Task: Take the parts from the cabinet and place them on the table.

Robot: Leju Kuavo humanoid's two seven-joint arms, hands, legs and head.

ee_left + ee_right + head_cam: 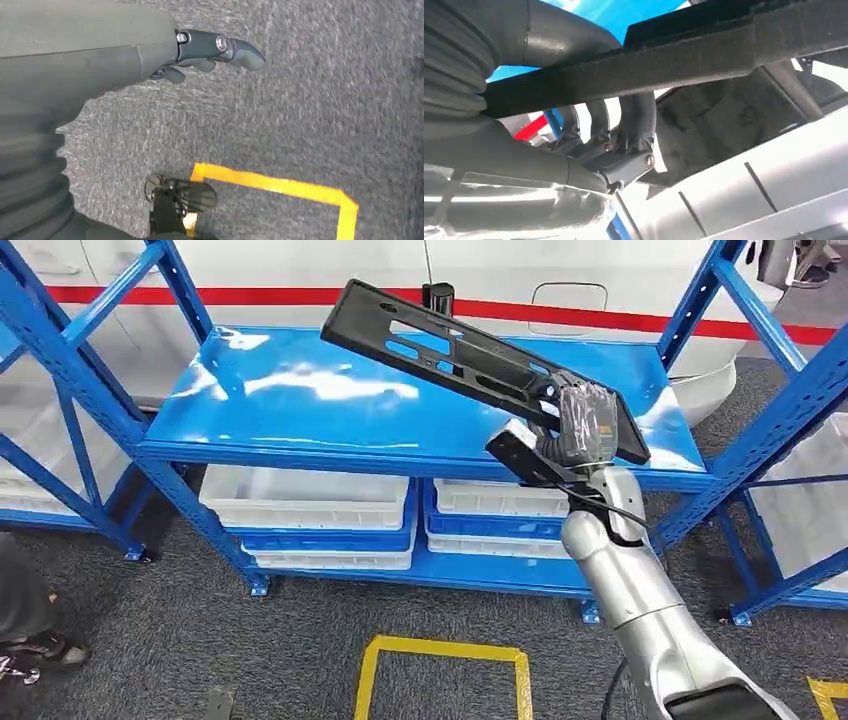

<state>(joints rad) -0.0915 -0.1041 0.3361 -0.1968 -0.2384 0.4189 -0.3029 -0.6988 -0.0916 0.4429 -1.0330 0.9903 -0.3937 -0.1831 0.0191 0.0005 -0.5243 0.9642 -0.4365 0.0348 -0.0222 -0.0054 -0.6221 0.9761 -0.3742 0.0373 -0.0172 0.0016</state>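
A long black plastic part (470,355) with slots hangs tilted above the blue shelf top (300,400), its far end raised toward the back left. My right hand (585,425) grips it near its lower right end. In the right wrist view the part (634,70) crosses as a dark bar with my fingers (639,115) curled around it. My left hand (210,52) hangs over the grey carpet, fingers loosely extended and holding nothing.
Blue shelving uprights (70,370) stand left and right (790,390). White bins (305,500) sit on the lower shelf. Yellow tape (440,650) marks a square on the carpet. A person's shoe (40,650) is at the left edge. A small black cylinder (437,295) stands at the shelf's back.
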